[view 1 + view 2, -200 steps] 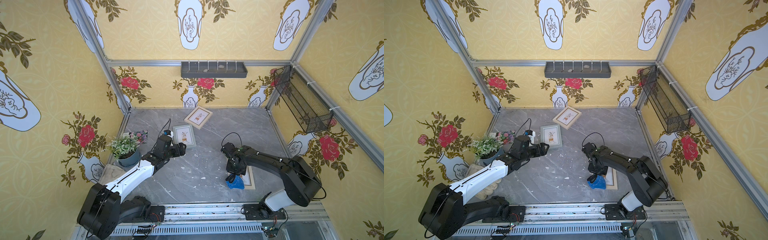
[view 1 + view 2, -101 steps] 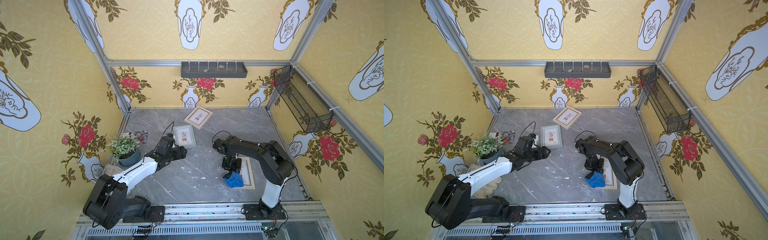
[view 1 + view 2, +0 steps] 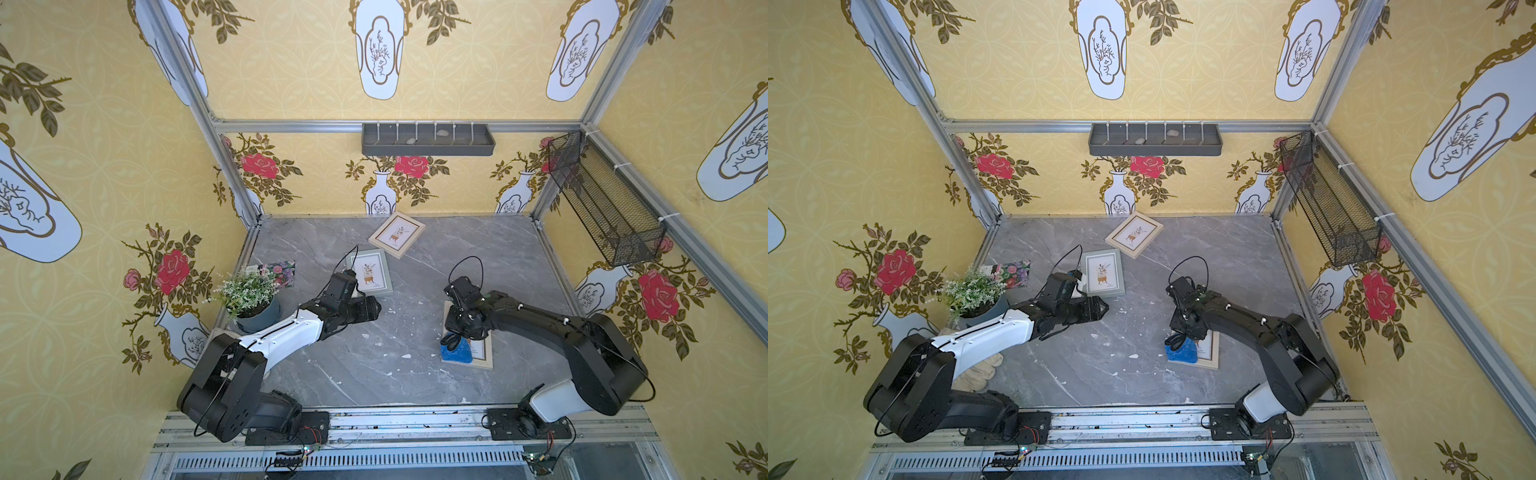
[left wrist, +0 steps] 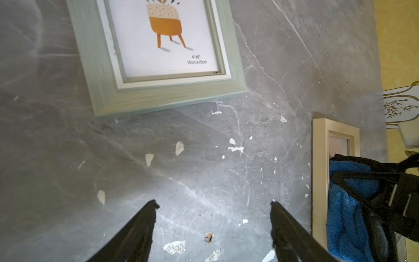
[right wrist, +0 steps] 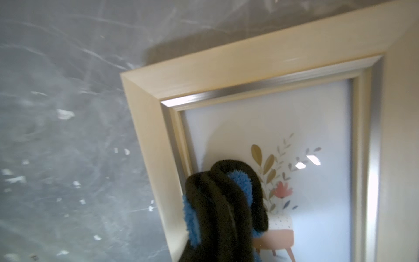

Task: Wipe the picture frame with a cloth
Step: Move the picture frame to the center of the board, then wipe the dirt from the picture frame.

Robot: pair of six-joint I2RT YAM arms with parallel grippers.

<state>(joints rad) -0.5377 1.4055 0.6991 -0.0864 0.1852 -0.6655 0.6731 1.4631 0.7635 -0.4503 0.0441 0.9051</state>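
The cloth (image 3: 457, 354), bunched into a blue wad, sits low and right of centre in both top views. It is pressed on the lower left part of the beige picture frame (image 3: 482, 365), which lies flat on the desk (image 3: 365, 374). The right jaws are clamped tight on it from above. Wiping looks under way, but bare glass shows beyond the wad, and how much is already clean cannot be told. The left jaws stand wide apart, holding nothing, over bare desk just below the green frame (image 3: 370, 272).
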